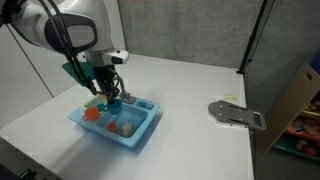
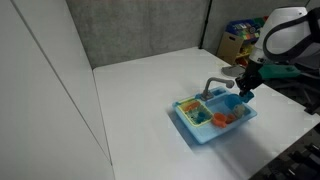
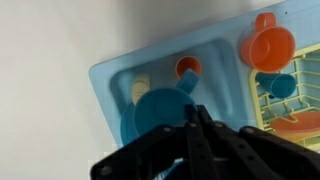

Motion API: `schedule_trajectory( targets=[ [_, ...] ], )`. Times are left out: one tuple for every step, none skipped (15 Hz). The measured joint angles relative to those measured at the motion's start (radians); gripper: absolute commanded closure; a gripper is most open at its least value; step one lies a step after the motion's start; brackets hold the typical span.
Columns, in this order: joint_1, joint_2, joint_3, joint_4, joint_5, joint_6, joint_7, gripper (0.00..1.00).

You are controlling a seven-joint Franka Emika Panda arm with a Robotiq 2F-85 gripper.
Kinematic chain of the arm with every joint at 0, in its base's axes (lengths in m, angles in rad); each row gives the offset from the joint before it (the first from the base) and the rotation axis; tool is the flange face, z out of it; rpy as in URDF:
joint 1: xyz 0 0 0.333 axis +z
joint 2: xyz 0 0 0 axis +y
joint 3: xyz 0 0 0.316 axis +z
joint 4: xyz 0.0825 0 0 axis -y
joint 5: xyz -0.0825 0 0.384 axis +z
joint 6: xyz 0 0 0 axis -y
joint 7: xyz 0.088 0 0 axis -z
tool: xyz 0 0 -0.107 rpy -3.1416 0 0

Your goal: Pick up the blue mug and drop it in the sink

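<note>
Gripper (image 3: 200, 113): 1, gripping blue mug (image 3: 153, 116): 1 | sink (image 3: 150, 58): 1

White arm (image 1: 62, 28) bends over from above, wrist vertical, hand (image 1: 112, 94) pointing straight down; dark fingers (image 3: 165, 152) drawn nearly together, tips pinching the blue mug's rim in wrist view.

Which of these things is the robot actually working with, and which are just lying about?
In the job: blue mug, sink, gripper.
Just lying about: orange cup, yellow piece, grey flat item on the table.
</note>
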Motion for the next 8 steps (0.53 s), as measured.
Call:
schedule_trajectory(
  targets=[
    [0.0, 0.0, 0.0, 0.0, 0.0, 0.0, 0.0, 0.95],
    [0.0, 0.0, 0.0, 0.0, 0.0, 0.0, -0.001, 0.95],
    [0.0, 0.0, 0.0, 0.0, 0.0, 0.0, -0.001, 0.95],
    [0.0, 0.0, 0.0, 0.0, 0.0, 0.0, -0.001, 0.95],
    [0.0, 0.0, 0.0, 0.0, 0.0, 0.0, -0.001, 0.99],
    [0.0, 0.0, 0.0, 0.0, 0.0, 0.0, -0.001, 0.98],
    [0.0, 0.001, 0.0, 0.0, 0.0, 0.0, -0.001, 0.98],
    [0.0, 0.002, 0.0, 0.0, 0.0, 0.0, -0.001, 0.98]
  ],
)
